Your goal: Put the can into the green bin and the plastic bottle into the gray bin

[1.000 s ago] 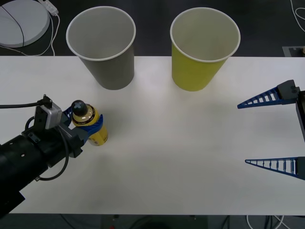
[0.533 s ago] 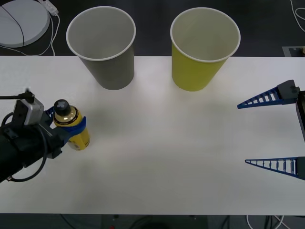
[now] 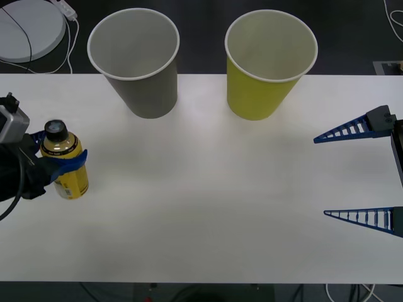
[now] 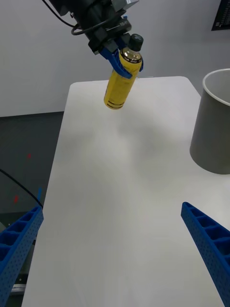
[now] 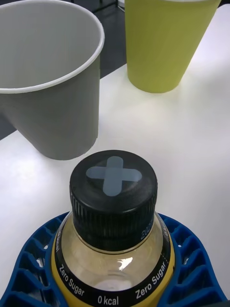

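Your left gripper clamps the plastic bottle around its upper body, lifted off the table near its left edge; your right gripper waits wide apart at the right; beyond stand the gray bin and green bin.

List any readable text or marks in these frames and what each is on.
"Zero Sugar": twice on the black band round the shoulder of the plastic bottle, held in the left hand.
"0 kcal": same band, between them.
A pale cross mark, no letters: on the bottle's cap.
Print on the bottle's body label: too small to read.
Gray bin, green bin: no text.
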